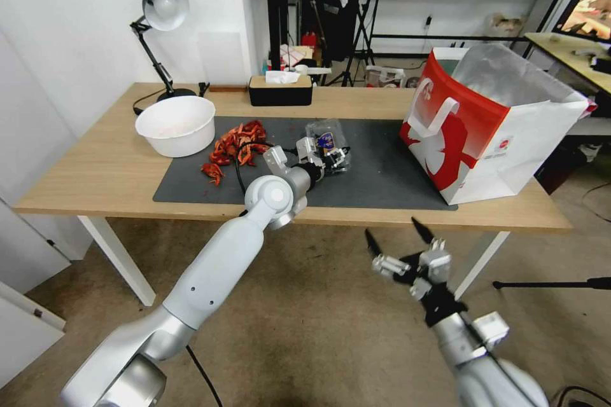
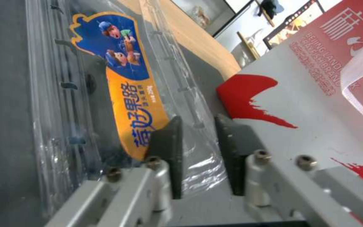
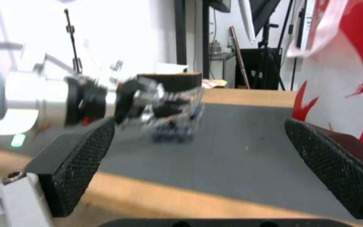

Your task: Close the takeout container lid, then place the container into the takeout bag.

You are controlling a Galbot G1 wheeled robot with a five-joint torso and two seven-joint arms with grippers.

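Currently on the worktop [image 1: 95, 172], itemised from the robot's left to its right:

- White round bowl [image 1: 176, 124], on bare wood at the left edge of the grey mat [image 1: 382, 165].
- Red crayfish shells [image 1: 234, 144], heaped on the mat just beside the bowl.
- Takeout container [image 1: 326, 145], clear clamshell, mid-mat, only the grey mat visible through the plastic. The lid [image 2: 118, 82] carries an oblong orange-and-blue sticker with cartoon figures.
- Left gripper [image 1: 324, 159], arm reaching in from the near left, at the container's near side. Jaws are narrowly parted with a fold of the clear plastic between them; whether they actually pinch it cannot be told.
- Takeout bag [image 1: 490, 121], red and white, upright at the right end of the mat, mouth open showing silver foil lining, flat white handle on the near face. Well apart from the container.
- Right gripper [image 1: 398, 238], held above and in front of the worktop's near edge, clear of everything. Jaws spread wide, nothing between them.
- Black tissue box [image 1: 280, 90] and desk lamp [image 1: 159, 13], along the far edge.
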